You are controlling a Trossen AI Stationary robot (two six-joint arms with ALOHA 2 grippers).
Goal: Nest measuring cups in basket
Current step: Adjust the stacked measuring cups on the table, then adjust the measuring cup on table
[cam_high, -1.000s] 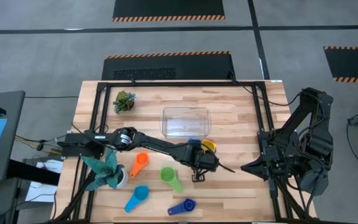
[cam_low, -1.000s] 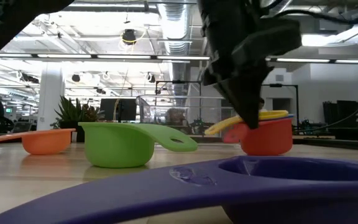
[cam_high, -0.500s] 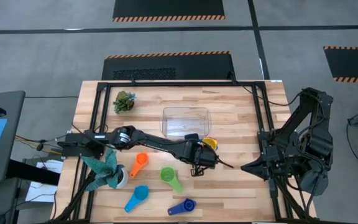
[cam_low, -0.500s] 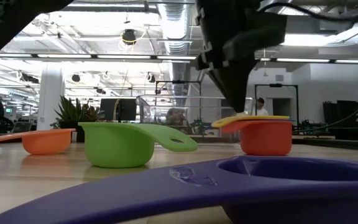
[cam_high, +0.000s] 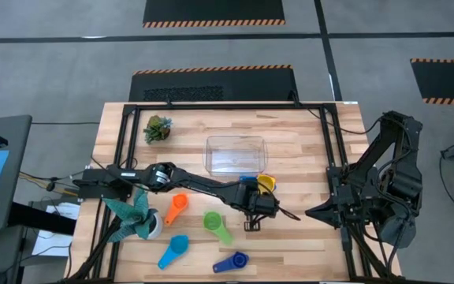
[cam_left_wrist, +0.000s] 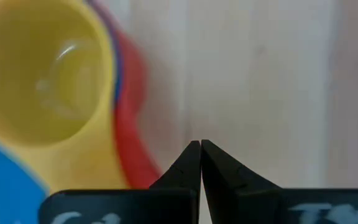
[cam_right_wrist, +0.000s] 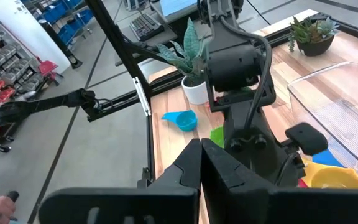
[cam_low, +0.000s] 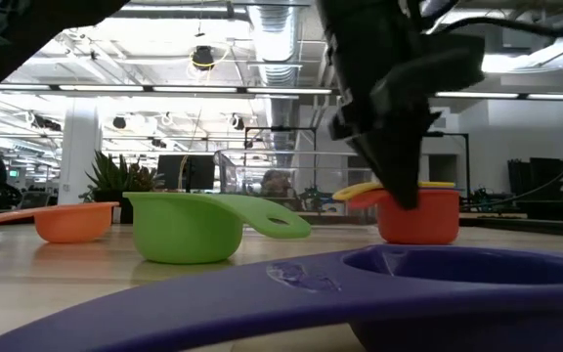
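Observation:
A yellow cup [cam_high: 266, 183] and a blue cup sit level inside a red cup [cam_low: 428, 217] on the table, just near of the clear basket [cam_high: 236, 154]. My left gripper [cam_left_wrist: 201, 146] is shut and points down beside the red cup [cam_left_wrist: 132, 118], on its near side. Its tips [cam_low: 406, 200] hang a little above the wood. Orange [cam_high: 177, 207], green [cam_high: 217, 225], light blue [cam_high: 173, 250] and dark blue [cam_high: 231, 262] cups lie apart on the table's near half. My right gripper [cam_right_wrist: 201, 146] waits shut, raised at the table's right edge [cam_high: 312, 211].
A small green plant [cam_high: 158, 128] stands at the far left. A teal leafy plant in a white pot [cam_high: 140, 219] stands at the near left beside my left arm. A black frame [cam_high: 211, 105] runs along the table's edges. Bare wood lies between the cup stack and the right arm.
My left gripper rose from the red cup's side and came down again, slightly more toward the table's right edge, staying shut. The yellow cup, tilted with its handle low a second ago, now sits level in the red cup.

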